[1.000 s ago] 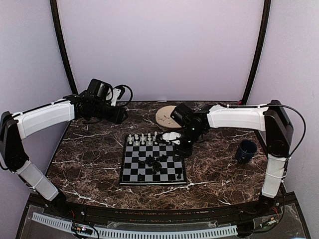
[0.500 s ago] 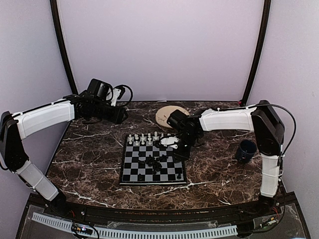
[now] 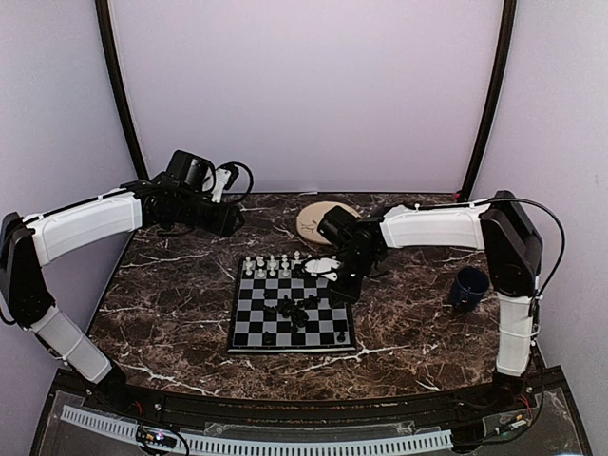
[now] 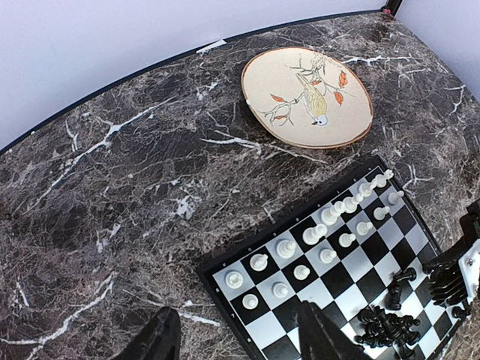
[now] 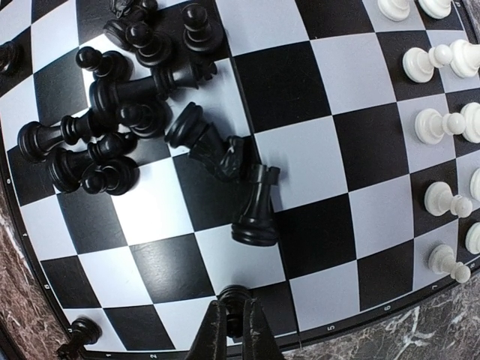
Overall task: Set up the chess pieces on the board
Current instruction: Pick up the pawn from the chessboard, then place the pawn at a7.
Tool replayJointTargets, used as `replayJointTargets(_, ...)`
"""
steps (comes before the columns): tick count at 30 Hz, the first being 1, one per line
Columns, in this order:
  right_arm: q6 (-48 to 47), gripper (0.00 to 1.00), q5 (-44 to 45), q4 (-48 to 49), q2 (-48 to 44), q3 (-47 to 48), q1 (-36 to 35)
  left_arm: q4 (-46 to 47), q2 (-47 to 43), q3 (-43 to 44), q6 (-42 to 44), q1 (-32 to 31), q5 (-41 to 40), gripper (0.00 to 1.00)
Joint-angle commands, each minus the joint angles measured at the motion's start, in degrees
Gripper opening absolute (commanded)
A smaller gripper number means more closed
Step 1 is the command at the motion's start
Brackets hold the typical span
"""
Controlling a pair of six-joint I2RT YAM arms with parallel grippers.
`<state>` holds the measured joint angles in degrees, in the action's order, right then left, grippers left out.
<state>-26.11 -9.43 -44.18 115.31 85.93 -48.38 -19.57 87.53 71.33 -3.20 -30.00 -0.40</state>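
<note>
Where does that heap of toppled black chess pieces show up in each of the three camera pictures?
Top external: the black heap lies near the middle of the board.
Left wrist: the black heap is in the bottom right corner.
Right wrist: the black heap fills the upper left, above the right tool closed on a lone black piece.
Shared landmark: the white pieces lined up along one board edge, seen in all three.

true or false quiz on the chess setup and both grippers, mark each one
1. The right gripper is shut on a black piece. True.
2. The plate holds a chess piece. False: it is bare.
3. The other black pieces stand in rows. False: most lie heaped together.
4. The white pieces stand along one edge of the board. True.
5. The left gripper holds a white piece. False: it is open, empty.
</note>
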Motion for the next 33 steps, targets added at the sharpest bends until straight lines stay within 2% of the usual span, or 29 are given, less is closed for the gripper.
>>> replayJointTargets(1,-1.11,0.0,-2.0,-0.85,-2.42,-0.44,0.17,-0.82,-1.26,1.62,0.39,0.36,0.81,0.56)
replayJointTargets(13,-4.04,0.0,-5.94,-1.82,-8.89,-6.28,0.1,-0.91,-0.81,1.7,0.3,0.36,1.32,0.56)
replayJointTargets(23,-5.99,0.0,-8.75,-2.57,-8.33,-7.75,-0.96,-0.97,-0.54,1.7,0.22,0.35,1.6,0.56)
replayJointTargets(33,-6.48,0.0,-6.76,-2.01,-6.42,-7.98,-2.81,-1.34,-0.43,1.86,0.31,0.33,1.99,0.56)
